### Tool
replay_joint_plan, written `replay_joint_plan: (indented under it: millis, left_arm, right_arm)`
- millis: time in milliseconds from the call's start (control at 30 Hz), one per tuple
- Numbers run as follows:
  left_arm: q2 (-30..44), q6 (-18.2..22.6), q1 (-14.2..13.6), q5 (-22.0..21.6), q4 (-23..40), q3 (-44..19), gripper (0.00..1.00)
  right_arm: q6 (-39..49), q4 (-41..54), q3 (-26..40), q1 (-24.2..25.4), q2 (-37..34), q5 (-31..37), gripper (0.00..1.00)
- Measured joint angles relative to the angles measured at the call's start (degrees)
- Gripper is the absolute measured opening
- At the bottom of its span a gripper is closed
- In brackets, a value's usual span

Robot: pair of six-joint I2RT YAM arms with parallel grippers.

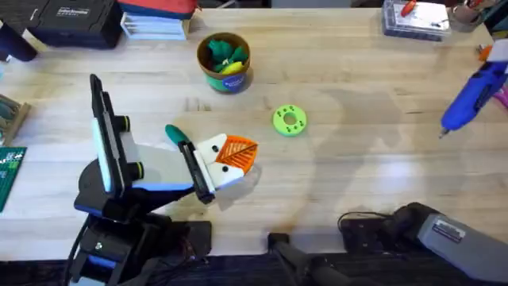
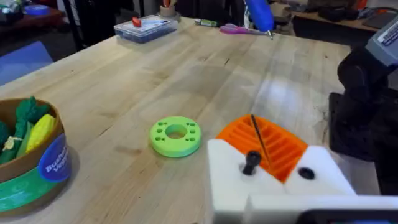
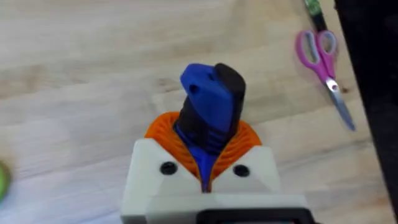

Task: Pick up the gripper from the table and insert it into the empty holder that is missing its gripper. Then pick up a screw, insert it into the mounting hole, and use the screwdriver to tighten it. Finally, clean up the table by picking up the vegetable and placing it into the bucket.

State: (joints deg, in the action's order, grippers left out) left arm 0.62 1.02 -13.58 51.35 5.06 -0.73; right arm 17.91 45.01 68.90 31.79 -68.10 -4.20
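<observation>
Right gripper [image 3: 205, 163] grips the screwdriver [image 1: 474, 95] aloft; left gripper [image 1: 232, 157] rests low.

Blue screwdriver [image 1: 475, 97] above table's [image 1: 357, 183] right side

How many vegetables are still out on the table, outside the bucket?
1. The vegetable lies on the table close by the left gripper, on the side toward the bucket. Another could be hidden under the arm.

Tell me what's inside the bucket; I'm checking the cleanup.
The bucket holds green and yellow toy vegetables, piled near its rim. Whatever lies beneath them is covered.
</observation>
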Motion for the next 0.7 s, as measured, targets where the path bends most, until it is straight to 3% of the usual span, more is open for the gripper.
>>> replay_joint_plan:
  millis: [267, 533, 700]
  left_arm:
    - [0.00, 0.00, 0.00, 0.00, 0.00, 0.00, 0.006]
    - [0.01, -0.01, 0.00, -0.01, 0.00, 0.00, 0.006]
    - [0.00, 0.00, 0.00, -0.04, 0.00, 0.00, 0.006]
  right_arm:
    - [-8.01, -6.63, -6.54, -9.65, 6.83, -4.32, 0.030]
    - [-17.24, -24.36, -19.58, -27.37, 17.99, -5.05, 0.030]
    - [-20.76, -35.29, -24.63, -40.41, 21.12, -5.39, 0.030]
